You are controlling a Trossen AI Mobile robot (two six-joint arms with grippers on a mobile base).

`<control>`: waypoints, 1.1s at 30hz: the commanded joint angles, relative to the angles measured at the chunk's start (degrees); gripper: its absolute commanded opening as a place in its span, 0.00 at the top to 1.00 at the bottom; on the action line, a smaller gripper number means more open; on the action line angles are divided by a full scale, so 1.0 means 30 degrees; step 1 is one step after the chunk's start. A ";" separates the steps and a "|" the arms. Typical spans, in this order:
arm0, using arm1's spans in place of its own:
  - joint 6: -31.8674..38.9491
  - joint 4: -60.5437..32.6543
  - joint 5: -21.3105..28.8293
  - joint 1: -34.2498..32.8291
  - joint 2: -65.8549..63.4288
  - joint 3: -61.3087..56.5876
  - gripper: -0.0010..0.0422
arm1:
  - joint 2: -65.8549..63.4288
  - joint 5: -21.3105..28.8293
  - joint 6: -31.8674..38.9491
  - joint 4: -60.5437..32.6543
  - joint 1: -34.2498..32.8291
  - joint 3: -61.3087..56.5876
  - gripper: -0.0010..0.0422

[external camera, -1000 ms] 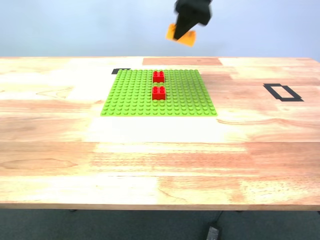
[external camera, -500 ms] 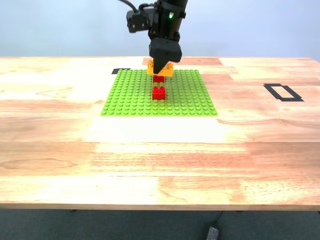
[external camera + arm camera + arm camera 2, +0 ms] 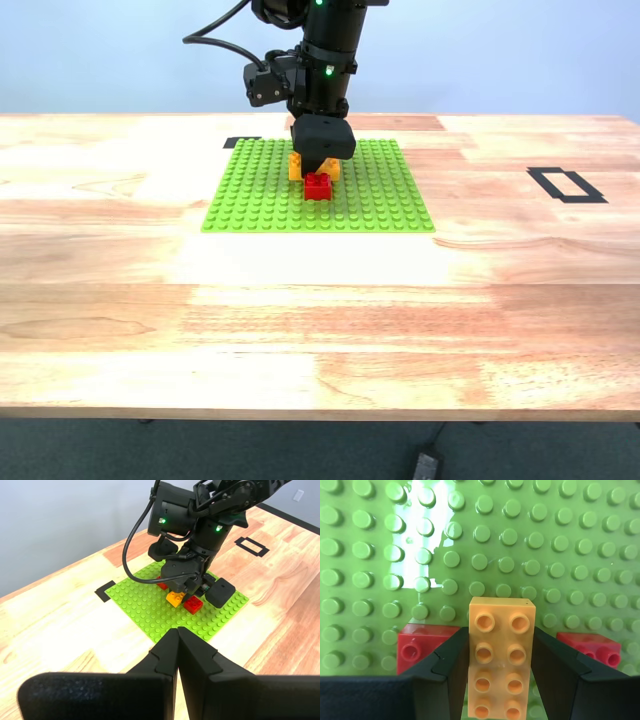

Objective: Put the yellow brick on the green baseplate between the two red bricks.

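Observation:
The green baseplate (image 3: pixel 250 195) lies on the wooden table. My second gripper (image 3: pixel 320 160) stands low over it, shut on the yellow brick (image 3: pixel 298 167). In the second wrist view the yellow brick (image 3: pixel 500 655) sits between the fingers, with one red brick (image 3: pixel 420 642) on one side and the other red brick (image 3: pixel 592 645) on the other. I cannot tell whether the yellow brick touches the plate. In the exterior view only the nearer red brick (image 3: pixel 318 187) shows. My first gripper (image 3: pixel 177 632) is shut on nothing, well away from the baseplate (image 3: pixel 145 605).
A black tape rectangle (image 3: pixel 566 185) marks the table at the exterior view's right. A smaller black mark (image 3: pixel 241 142) lies by the baseplate's far corner. The table's wide front part (image 3: pixel 320 330) holds bare wood.
The second arm came down from high above the table's far edge with the yellow brick. It moved from over the far red brick to low between the two red bricks.

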 commanded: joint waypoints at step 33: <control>0.0146 -0.0124 0.0007 0.0000 -0.0117 0.0000 0.98 | -0.0044 -0.0605 0.1049 0.0029 -0.0612 -0.0124 0.55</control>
